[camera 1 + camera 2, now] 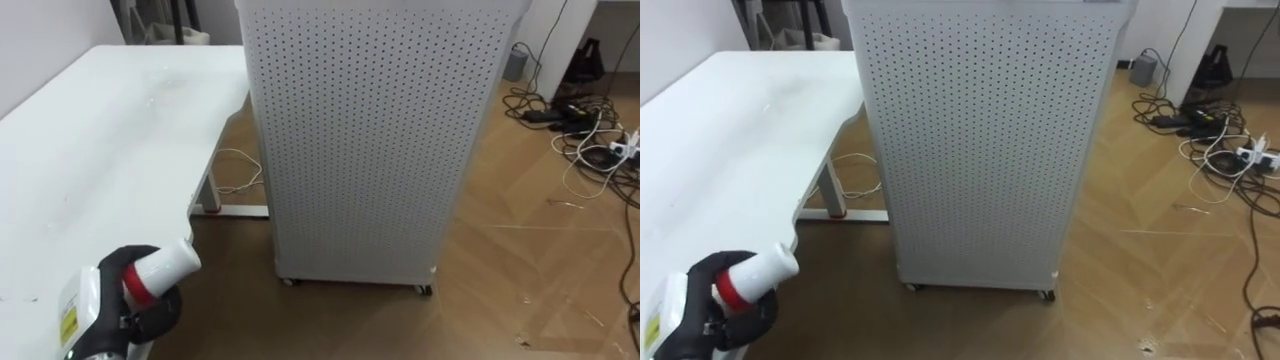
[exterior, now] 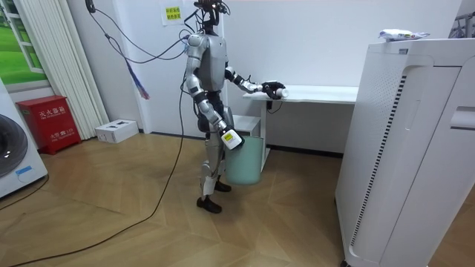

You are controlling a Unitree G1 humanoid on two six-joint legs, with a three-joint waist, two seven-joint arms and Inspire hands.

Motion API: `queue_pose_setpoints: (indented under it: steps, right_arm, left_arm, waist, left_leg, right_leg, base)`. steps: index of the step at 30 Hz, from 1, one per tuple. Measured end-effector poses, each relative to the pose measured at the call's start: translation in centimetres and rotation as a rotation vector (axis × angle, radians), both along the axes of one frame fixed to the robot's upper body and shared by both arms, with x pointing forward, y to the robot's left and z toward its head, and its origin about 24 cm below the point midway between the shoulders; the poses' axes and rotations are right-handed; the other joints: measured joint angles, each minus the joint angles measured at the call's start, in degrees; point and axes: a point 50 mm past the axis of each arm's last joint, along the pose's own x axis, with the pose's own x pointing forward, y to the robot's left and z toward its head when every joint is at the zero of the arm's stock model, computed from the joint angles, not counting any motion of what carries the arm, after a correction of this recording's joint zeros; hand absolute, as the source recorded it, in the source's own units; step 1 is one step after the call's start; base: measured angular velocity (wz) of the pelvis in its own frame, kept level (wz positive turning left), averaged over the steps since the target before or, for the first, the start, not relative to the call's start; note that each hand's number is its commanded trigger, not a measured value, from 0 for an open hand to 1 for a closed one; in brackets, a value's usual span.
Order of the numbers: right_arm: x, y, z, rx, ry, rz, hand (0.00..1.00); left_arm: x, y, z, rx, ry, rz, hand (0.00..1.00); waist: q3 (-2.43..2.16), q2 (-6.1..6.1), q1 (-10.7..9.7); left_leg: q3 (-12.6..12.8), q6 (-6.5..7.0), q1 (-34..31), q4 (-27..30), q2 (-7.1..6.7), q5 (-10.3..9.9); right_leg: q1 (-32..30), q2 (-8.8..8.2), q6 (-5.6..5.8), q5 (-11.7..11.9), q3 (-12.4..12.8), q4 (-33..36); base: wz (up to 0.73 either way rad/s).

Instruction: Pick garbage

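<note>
My left hand (image 1: 152, 312) is curled round a white bottle (image 1: 166, 267) with a red band, and the bottle's end points up and right. Hand and bottle hang at the near edge of the white table (image 1: 100, 150). In the room view I stand at the table's end with this left hand (image 2: 273, 90) held out over it. My right hand (image 2: 231, 139) hangs low by my thigh against a pale green bin (image 2: 245, 159), and its fingers are too small to read.
A tall white perforated cabinet on castors (image 1: 370, 130) stands close in front, right of the table. A crumpled packet (image 2: 401, 34) lies on top of it. Cables and a power strip (image 1: 592, 130) litter the wooden floor at the far right.
</note>
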Motion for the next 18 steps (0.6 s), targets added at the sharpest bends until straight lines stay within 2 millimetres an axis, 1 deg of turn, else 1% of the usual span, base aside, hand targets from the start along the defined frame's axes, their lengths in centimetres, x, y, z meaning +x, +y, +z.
queue_pose_setpoints:
  steps: [3, 10, 13, 16, 18]
  right_arm:
    - [0.8, 0.1, 0.3, 0.0, -0.019, 0.005, 1.0]
    - [1.3, 0.0, 0.5, -0.012, -0.04, -0.004, 1.0]
    - [1.9, 0.1, 0.7, -0.018, -0.056, -0.007, 1.0]
    - [2.1, 0.0, 0.8, -0.015, -0.066, -0.026, 1.0]
    - [2.2, -0.1, 0.9, -0.009, -0.072, -0.048, 1.0]
  left_arm:
    - [0.0, 0.0, 0.1, 0.0, -0.004, 0.001, 1.0]
    - [0.1, -0.1, 0.1, -0.004, -0.014, -0.004, 1.0]
    - [0.2, -1.2, 0.0, -0.01, -0.024, -0.04, 1.0]
    - [0.3, -1.2, 0.2, -0.007, -0.035, -0.04, 1.0]
    - [0.3, -1.7, 0.1, -0.006, -0.029, -0.063, 1.0]
  waist:
    - [-0.09, -0.14, -0.02]
    - [-0.13, -0.15, -0.04]
    - [-0.11, -0.16, -0.17]
    - [-0.13, -0.19, -0.12]
    - [-0.12, -0.17, -0.14]
  left_leg:
    - [-0.02, 0.06, -0.62, 0.08, 0.01, 0.04]
    - [-0.02, 0.06, -0.62, 0.07, 0.0, 0.04]
    - [0.02, 0.06, -0.65, 0.05, -0.01, 0.04]
    - [0.2, 0.06, -1.4, 0.09, 0.03, 0.04]
    - [0.21, 0.09, -1.78, 0.14, -0.03, 0.06]
  right_leg:
    - [-0.72, -0.01, 0.0, 0.0, 0.1, 0.1]
    - [-0.72, -0.01, 0.0, 0.0, 0.13, 0.03]
    - [-0.74, -0.01, 0.02, 0.01, -0.02, -0.02]
    - [-1.45, 0.01, 0.02, 0.02, -0.08, 0.01]
    - [-1.78, 0.02, 0.09, 0.1, -0.05, -0.01]
  base:
    - [0.0]
    - [0.0]
    - [0.0]
    - [0.0]
    - [0.0]
